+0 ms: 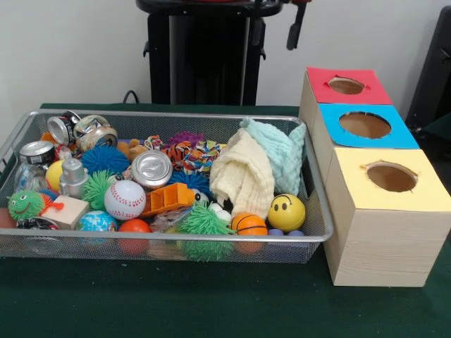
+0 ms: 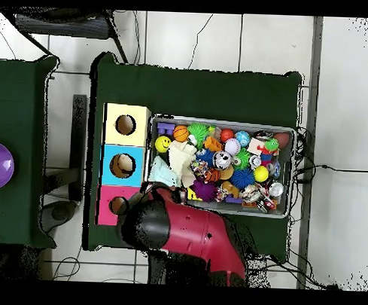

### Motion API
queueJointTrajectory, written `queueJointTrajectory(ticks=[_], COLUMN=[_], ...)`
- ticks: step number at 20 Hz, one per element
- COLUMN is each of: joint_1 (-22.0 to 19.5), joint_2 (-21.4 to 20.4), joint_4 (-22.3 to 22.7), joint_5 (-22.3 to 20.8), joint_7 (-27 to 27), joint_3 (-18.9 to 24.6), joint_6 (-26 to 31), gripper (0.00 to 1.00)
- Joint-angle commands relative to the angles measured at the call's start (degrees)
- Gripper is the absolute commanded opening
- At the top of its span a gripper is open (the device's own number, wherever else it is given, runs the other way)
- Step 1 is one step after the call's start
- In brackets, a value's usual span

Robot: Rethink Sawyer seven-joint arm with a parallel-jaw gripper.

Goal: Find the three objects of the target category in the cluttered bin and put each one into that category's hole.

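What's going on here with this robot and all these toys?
A red Sawyer arm hangs over the far corner of the wire mesh bin, which is packed with balls, cans, cloths and toys. Nothing is visibly held; its gripper is open. The red-bordered hole looks empty, and an orange striped plush lies in the clutter.

A white baseball (image 1: 125,199) with red stitches sits in the lower left of the front view. Just right of it lies a silver can (image 1: 152,169), and an orange toy block (image 1: 168,198). A yellow smiley ball (image 1: 286,212) is at the lower middle, with a small basketball (image 1: 249,224) beside it. Two soft cloths, cream (image 1: 243,177) and mint green (image 1: 278,149), are bunched together above them. A blue-topped box (image 1: 365,126) and a yellow-topped box (image 1: 390,179) stand on the right.
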Motion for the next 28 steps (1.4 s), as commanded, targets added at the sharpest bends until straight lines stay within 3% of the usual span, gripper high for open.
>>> queueJointTrajectory(ticks=[1,13,16,23,28], joint_1=[-2.27,-7.70,-9.58,-15.95,-14.74], joint_2=[9.97,16.80,17.72,20.58,21.34], joint_4=[-11.56,-14.31,-11.95,-6.70,-4.83], joint_5=[4.86,13.09,14.81,17.93,20.82], joint_7=[19.56,22.31,23.54,25.51,28.01], joint_3=[-4.13,-5.06,-3.85,3.52,4.26], joint_6=[-0.27,-7.47,-12.97,-23.68,-25.20], gripper=[1.00,1.00,1.00,1.00,1.00])
